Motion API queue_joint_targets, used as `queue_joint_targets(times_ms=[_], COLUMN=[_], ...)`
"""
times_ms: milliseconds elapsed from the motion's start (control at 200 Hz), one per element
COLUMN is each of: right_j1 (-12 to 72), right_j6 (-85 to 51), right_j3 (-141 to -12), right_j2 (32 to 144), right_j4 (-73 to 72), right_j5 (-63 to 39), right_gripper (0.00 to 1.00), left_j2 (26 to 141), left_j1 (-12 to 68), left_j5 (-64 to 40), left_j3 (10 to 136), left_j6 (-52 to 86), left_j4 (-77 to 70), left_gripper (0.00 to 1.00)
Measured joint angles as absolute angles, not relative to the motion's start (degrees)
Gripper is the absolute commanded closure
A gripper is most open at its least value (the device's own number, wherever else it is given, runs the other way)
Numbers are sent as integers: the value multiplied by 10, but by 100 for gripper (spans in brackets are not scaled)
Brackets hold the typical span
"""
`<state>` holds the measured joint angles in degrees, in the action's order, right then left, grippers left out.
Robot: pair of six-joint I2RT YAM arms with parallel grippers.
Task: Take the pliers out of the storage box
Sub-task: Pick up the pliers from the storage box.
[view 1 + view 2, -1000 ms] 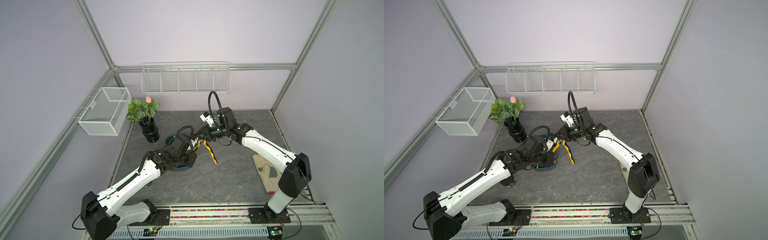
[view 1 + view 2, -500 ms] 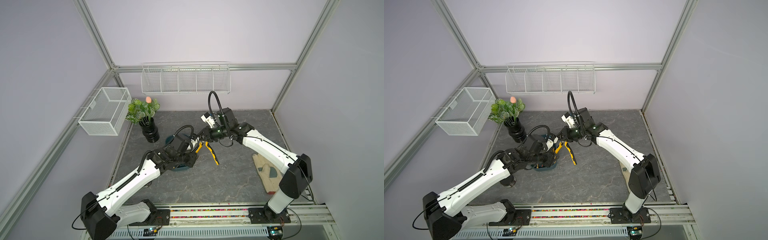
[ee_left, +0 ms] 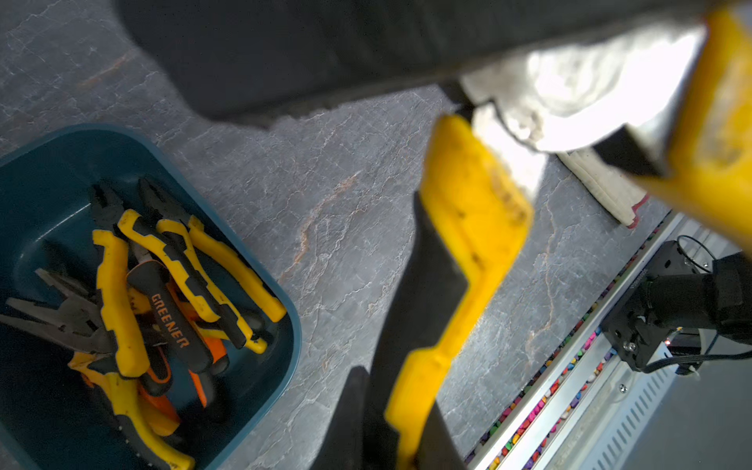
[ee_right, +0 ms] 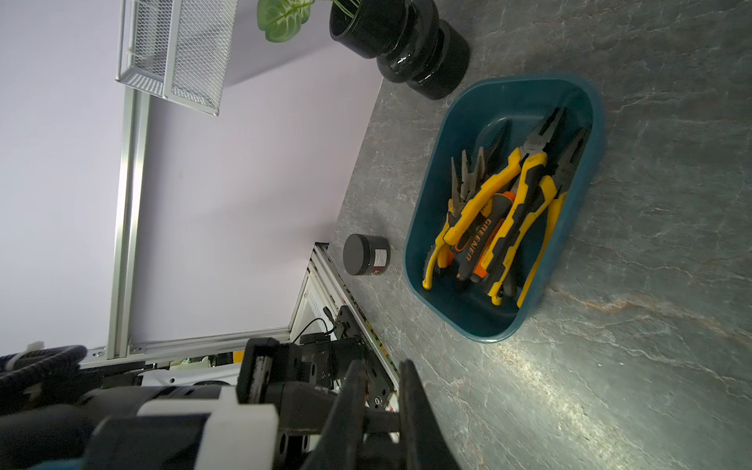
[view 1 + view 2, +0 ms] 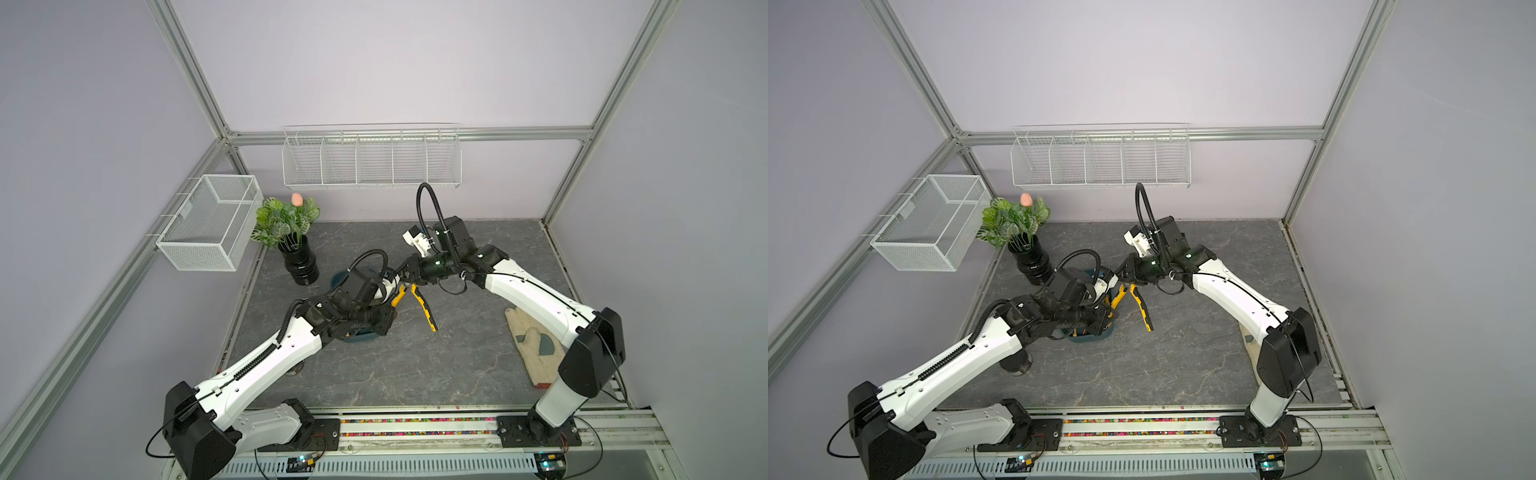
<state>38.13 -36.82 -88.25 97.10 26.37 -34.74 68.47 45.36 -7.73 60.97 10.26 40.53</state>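
risk, arms: the left arm (image 5: 270, 357) and right arm (image 5: 532, 291) meet wrist to wrist above the middle of the counter (image 5: 415, 374). With so little room between them, a pull made out of step could knock one wrist or its cable loop against the other.
risk, storage box: the storage box (image 4: 447, 301) sits on the counter directly under the left wrist. A low sweep could shove it, and a dropped tool could fall back into it.
risk, held pliers: the held pliers (image 5: 424, 309) hang with their handles splayed. If one grip lets go before the other is firm, I judge the free handle would swing on the pivot and twist the tool loose.
pose, right arm: reaches in from its base, forearm sloping down toward the centre.
pose, left arm: stretches forward, with the wrist bent over the box.
pose, right pincer: the right pincer (image 5: 405, 276) is closed on the dark metal head.
pose, left pincer: the left pincer (image 5: 392, 293) is closed, apparently on one yellow handle.
place, held pliers: in the air just beside the box, clear of it.
place, remaining pliers: the remaining pliers (image 4: 500, 211) lie heaped inside the box.
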Motion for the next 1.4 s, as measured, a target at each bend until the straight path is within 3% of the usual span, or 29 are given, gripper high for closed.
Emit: queue_joint_targets(times_ms=[90, 195, 345, 465, 785, 1095, 1399], right_j1=[381, 381, 381, 381, 383, 419, 433], right_j6=[-368, -366, -343, -322, -304, -341, -404], right_j3=[-882, -882, -888, -919, -933, -913, -938], right_j2=[971, 971, 961, 938, 829, 869, 901], right_j4=[264, 263, 281, 330, 422, 439, 450], right_j5=[-347, -347, -334, -298, -196, -127, -46], right_gripper=[91, 57, 28, 28, 48, 44, 46], left_j2=[685, 679, 650, 628, 633, 709, 718], left_j1=[454, 457, 466, 480, 512, 618, 648], left_j5=[-76, -53, 31, 118, 259, 373, 460], left_j3=[609, 600, 555, 517, 478, 503, 503], left_j6=[103, 105, 118, 133, 187, 184, 184], left_j4=[405, 395, 390, 362, 256, 238, 230], left_gripper=[100, 100, 100, 100, 100, 100, 100])
